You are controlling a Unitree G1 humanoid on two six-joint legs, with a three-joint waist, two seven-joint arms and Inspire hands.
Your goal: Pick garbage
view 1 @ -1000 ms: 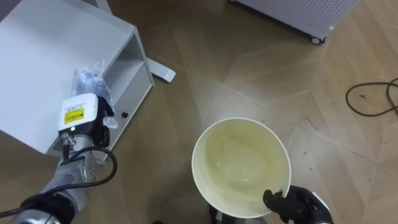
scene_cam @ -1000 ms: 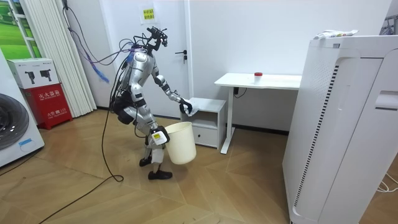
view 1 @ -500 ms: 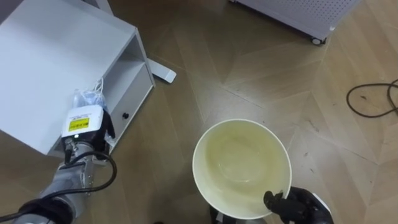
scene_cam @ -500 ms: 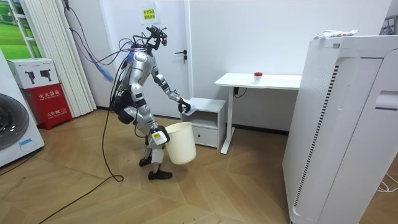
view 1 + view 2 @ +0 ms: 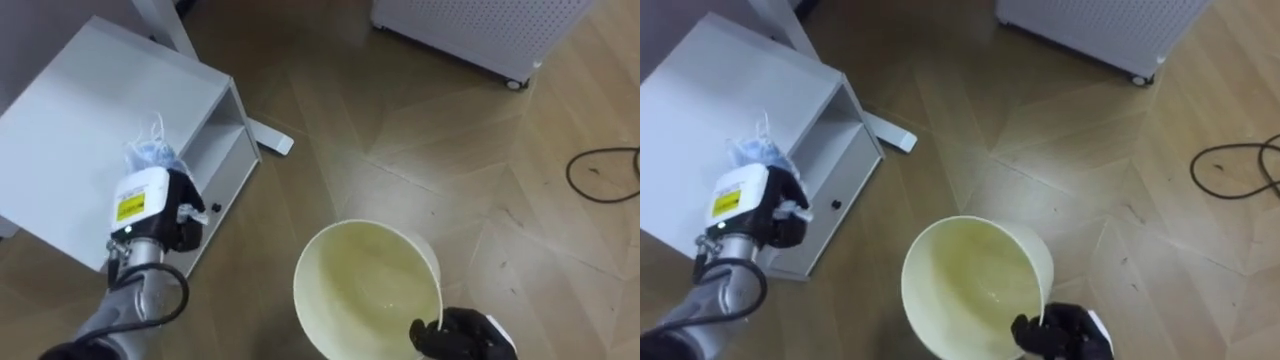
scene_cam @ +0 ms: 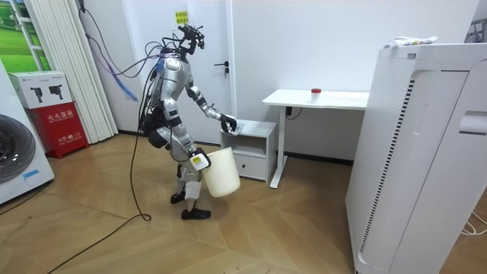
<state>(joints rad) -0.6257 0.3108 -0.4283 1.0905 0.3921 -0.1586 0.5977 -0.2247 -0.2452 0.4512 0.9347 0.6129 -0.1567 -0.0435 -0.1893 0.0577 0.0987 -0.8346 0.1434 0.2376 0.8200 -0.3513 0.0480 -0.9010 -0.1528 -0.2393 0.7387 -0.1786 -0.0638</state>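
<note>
My left hand (image 5: 160, 212) is over the front edge of the low white cabinet (image 5: 85, 120), fingers curled on a crumpled light-blue face mask that sticks out beyond it. A cream round waste bin (image 5: 300, 290) hangs at the lower middle, its mouth facing up and its inside bare. At the near side of the bin's rim my right hand (image 5: 455, 335) is shut on that rim. In the room view I stand facing the cabinet (image 6: 255, 144), with my left hand (image 6: 228, 122) stretched out over it and the bin (image 6: 221, 173) held at knee height.
A white desk (image 6: 319, 97) stands beside the cabinet, its foot (image 5: 270, 140) lying on the wood floor. A white perforated appliance on castors (image 5: 470, 30) is at the back. A black cable (image 5: 600, 170) loops on the floor at the right. A tall white unit (image 6: 426, 152) fills the room view's right.
My left hand has risen a little with the mask, still over the cabinet's front edge. I have straightened up somewhat and the bin hangs slightly higher; the eye view has shifted.
</note>
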